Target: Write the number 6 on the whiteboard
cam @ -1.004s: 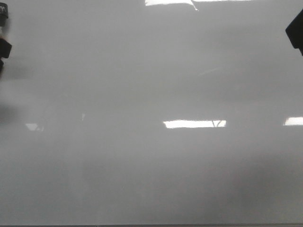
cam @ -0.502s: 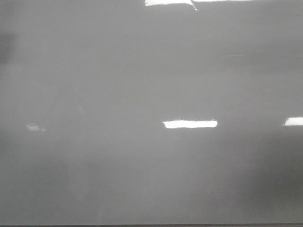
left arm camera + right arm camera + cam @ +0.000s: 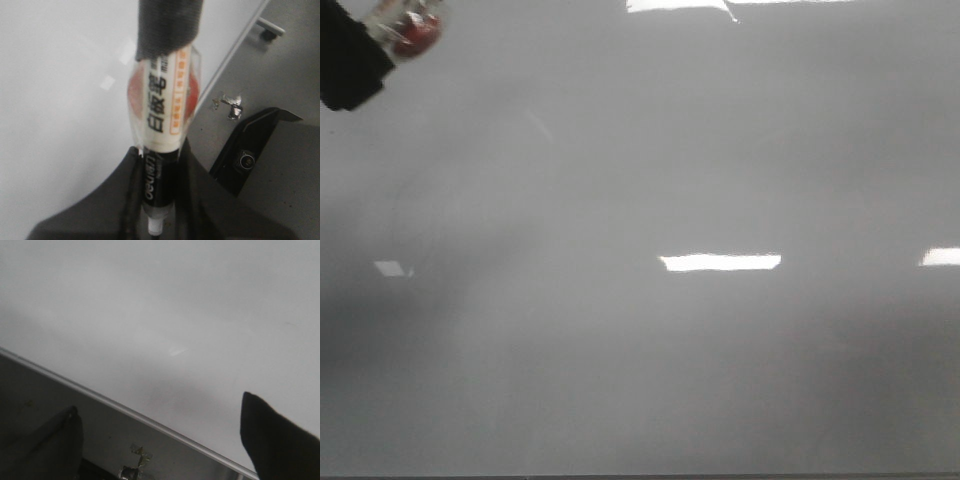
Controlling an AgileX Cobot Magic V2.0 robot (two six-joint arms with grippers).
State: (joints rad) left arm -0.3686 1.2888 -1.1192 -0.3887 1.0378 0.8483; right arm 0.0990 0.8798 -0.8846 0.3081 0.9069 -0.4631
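Glossy pale grey, the whiteboard [image 3: 650, 350] fills the front view, and no drawn figure shows on it. The left gripper [image 3: 157, 200] is clamped on a marker [image 3: 162, 110] at the board's upper left corner. The right gripper [image 3: 160, 440] hangs with jaws wide apart over the board's metal edge [image 3: 125, 412], holding nothing.

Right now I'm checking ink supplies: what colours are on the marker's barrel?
White and black with orange-red accents on the marker, clearest in the left wrist view.
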